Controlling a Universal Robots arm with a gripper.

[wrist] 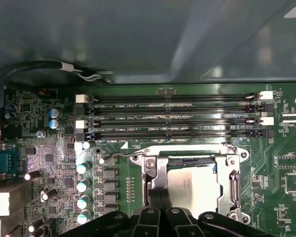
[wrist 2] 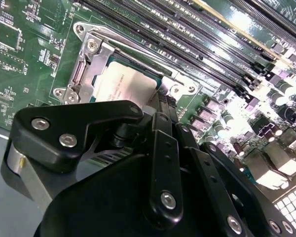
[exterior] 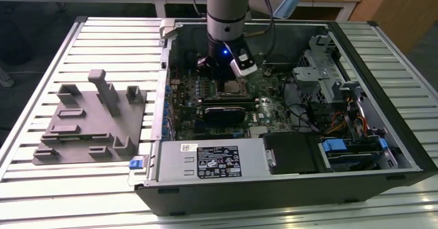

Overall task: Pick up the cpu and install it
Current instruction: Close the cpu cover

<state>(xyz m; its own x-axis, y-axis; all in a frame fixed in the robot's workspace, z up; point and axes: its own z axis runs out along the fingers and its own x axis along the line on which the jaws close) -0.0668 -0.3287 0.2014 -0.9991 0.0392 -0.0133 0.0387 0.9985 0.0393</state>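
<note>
Quick status from my end: arm's reaching down into the open PC case (exterior: pixel 274 188), which lies on its side on the slatted table (exterior: pixel 41 188). The gripper (wrist: pixel 155 193) is right over the socket (wrist: pixel 232 168), near the middle of the motherboard (wrist: pixel 49 158). The cpu (wrist: pixel 192 185) lies flat in the socket, silver top up, and in both wrist views it looks seated inside the metal frame. Fingers look narrow, basically pressed together, tips at one edge of the cpu and not clamping anything. Can't tell if they actually touch the chip. RAM slots (wrist: pixel 172 118) run just beside the socket. The grey fixture (exterior: pixel 89 121) sits on the table at the exterior view's left, well apart from the gripper.
</note>
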